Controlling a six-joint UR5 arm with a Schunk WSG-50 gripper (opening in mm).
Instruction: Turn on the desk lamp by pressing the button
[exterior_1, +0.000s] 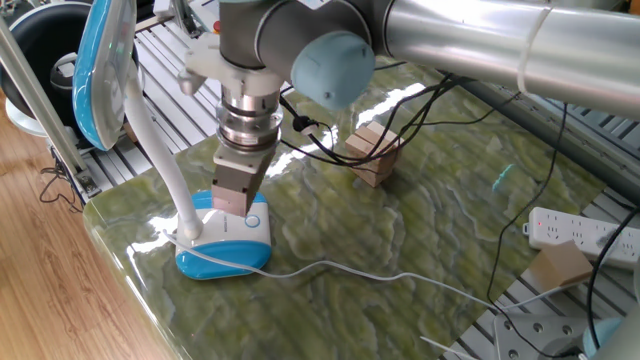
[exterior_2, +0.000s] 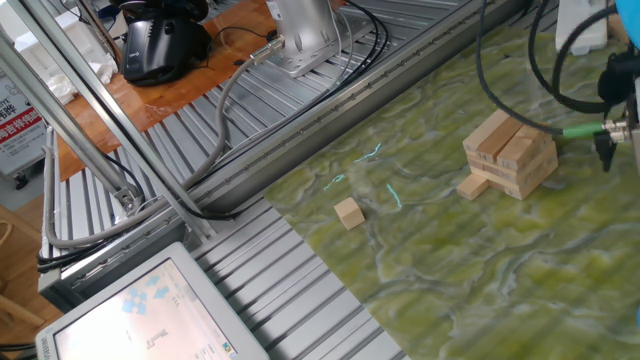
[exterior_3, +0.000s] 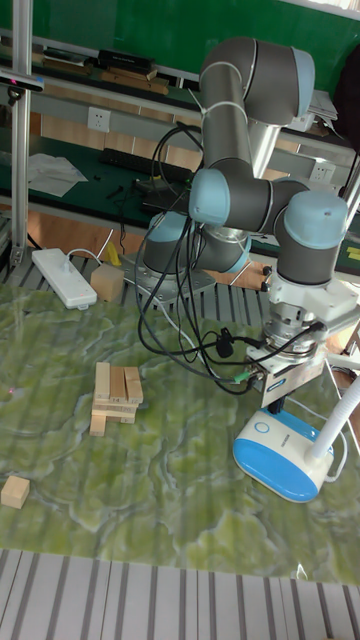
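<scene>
1. I see no containers on the counter (exterior_1: 420, 230); a stack of wooden blocks (exterior_3: 115, 390) sits well apart from the desk lamp (exterior_1: 222, 235).
2. My gripper (exterior_1: 231, 200) hangs directly over the lamp base, just beside the button (exterior_3: 263, 427).
3. Its fingers are almost closed.

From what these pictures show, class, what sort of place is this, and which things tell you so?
Most likely a robotics lab or test bench. A grey industrial robot arm is bolted to a ribbed aluminium frame table, loose black cables trail across the green marbled mat, and a small stack of wooden blocks sits ready as test props.
</scene>
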